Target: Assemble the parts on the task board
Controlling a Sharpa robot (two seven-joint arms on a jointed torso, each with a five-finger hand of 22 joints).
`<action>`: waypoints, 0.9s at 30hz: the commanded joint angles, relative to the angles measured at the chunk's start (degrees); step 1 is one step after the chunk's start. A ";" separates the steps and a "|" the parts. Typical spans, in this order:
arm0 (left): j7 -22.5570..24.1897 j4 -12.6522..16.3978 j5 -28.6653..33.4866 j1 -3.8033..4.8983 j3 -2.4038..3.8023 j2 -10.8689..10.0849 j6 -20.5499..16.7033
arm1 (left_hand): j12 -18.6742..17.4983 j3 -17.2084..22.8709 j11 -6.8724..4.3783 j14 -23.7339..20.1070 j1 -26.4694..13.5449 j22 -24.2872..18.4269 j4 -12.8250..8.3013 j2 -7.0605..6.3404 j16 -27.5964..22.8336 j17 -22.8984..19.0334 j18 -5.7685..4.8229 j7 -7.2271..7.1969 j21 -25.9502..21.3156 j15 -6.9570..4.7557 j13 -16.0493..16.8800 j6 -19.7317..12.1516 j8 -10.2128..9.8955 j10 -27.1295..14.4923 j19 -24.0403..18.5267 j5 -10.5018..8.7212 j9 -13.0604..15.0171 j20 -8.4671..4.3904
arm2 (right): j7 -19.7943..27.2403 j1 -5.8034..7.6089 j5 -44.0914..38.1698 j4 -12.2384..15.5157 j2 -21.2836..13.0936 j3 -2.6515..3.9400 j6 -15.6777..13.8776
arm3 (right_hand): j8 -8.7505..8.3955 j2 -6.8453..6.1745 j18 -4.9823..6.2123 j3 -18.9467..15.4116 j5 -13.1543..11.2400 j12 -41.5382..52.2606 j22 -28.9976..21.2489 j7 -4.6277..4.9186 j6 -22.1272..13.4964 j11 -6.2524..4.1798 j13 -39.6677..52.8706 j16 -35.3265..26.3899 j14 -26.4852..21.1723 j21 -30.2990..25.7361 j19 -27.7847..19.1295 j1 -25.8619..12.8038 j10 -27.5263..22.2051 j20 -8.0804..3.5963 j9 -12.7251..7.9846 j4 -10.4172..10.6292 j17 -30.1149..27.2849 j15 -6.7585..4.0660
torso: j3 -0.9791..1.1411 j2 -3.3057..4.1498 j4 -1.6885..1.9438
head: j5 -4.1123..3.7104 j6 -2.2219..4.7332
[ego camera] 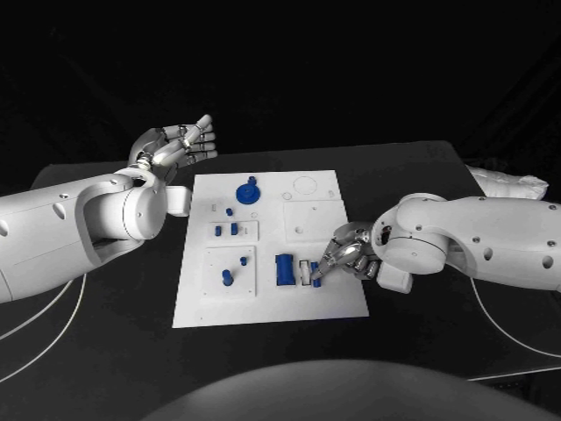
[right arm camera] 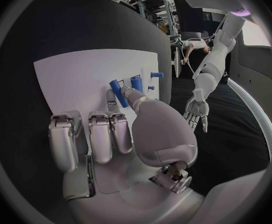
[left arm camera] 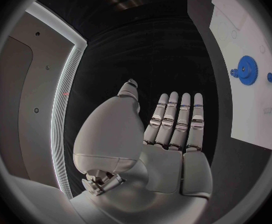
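Nearest the head camera, on the near part of the white task board [ego camera: 268, 307]: right robot hand [ego camera: 345, 255], silver and segmented, lowered with fingertips [right arm camera: 131, 95] among a cluster of small blue parts. Apparently touching or pinching a slim blue peg [ego camera: 315, 274] beside an empty rectangular slot [ego camera: 303, 269]; cannot tell whether actually grasped, since thumb and palm hide the contact in the right wrist view. Probably poised that way to seat or pick a peg, with a chunkier blue block [ego camera: 285, 268] standing just beside. Left robot hand [ego camera: 180, 146] raised off the black surface [ego camera: 129, 333] beyond the board's far left corner, released, fingers straight and apart, palm empty in the left wrist view [left arm camera: 167, 134]; likely parked clear so as not to shade or bump the work. Farther up the board: a blue toothed gear [ego camera: 248, 192], round and flat, seated near the far edge, seen too from the left wrist [left arm camera: 247, 70]. Small blue studs [ego camera: 226, 230] upright in mid-board, another blue piece [ego camera: 226, 278] on a raised white square tile. Board matte, rigid, flat, with shallow recesses and faint circular outlines; parts hard-looking plastic, smooth. Assembly judged partway through, several seats unfilled.
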 commanded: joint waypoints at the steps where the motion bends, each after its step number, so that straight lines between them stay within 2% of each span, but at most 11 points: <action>1: 0.37 0.06 0.03 0.02 0.05 0.03 0.99 | 0.36 0.12 -0.05 -0.40 0.06 -0.09 0.04 0.72 0.30 -0.10 -0.28 1.17 -0.34 -0.08 -0.03 -0.33 0.29 -0.28 -0.10 0.33 -0.07 -0.02 | -0.92 -0.06 -0.82 -0.04 0.32 -0.02 1.47 | -0.39 -0.45 -0.38 -0.40 -0.42 0.26 15.10 0.28 -0.27 0.43 15.07 0.24 6.07 0.26 6.11 -0.04 6.17 0.42 -0.11 0.09 15.10 0.52 | 0.03 -0.01 0.02 | -0.10 0.00; 9: 0.36 0.05 0.02 0.02 0.05 -0.03 0.96 | 0.36 0.12 -0.05 -0.40 0.06 -0.09 0.04 0.72 0.30 -0.10 -0.28 1.17 -0.34 -0.08 -0.03 -0.33 0.29 -0.28 -0.10 0.33 -0.07 -0.02 | -0.80 -0.06 -0.87 -0.31 1.20 -0.02 1.04 | -0.58 -0.59 -0.38 -0.79 -0.84 0.26 15.10 0.50 -0.26 0.64 15.07 0.24 6.07 0.26 6.11 -0.35 6.17 0.56 -0.47 0.41 15.10 0.68 | -0.02 0.07 0.05 | -0.10 0.00; 17: 0.38 0.14 0.01 0.02 0.05 -0.11 0.91 | 0.36 0.12 -0.05 -0.40 0.06 -0.09 0.04 0.72 0.30 -0.10 -0.28 1.17 -0.34 -0.08 -0.03 -0.33 0.29 -0.28 -0.10 0.33 -0.07 -0.02 | -1.08 -0.06 -1.06 -0.69 1.80 -0.02 0.63 | -1.21 -0.87 -0.38 -1.46 -0.89 0.26 15.10 1.19 -1.06 1.25 15.07 0.24 6.07 0.26 6.11 -0.80 6.17 0.91 -1.30 0.95 15.10 1.12 | 0.00 0.09 -0.02 | -0.02 0.00; 27: 0.36 0.14 0.01 0.02 0.05 -0.05 0.91 | 0.36 0.12 -0.05 -0.40 0.06 -0.09 0.04 0.72 0.30 -0.10 -0.28 1.17 -0.34 -0.08 -0.03 -0.33 0.29 -0.28 -0.10 0.33 -0.07 -0.02 | -1.43 -0.07 -1.30 -0.79 2.12 -0.01 -0.36 | -1.12 -1.27 -0.38 -2.32 -1.56 0.26 15.10 1.44 -1.72 1.53 15.07 0.24 6.07 0.26 6.11 -1.26 6.17 1.26 -1.61 1.40 15.10 1.47 | -0.01 0.05 0.04 | -0.01 0.00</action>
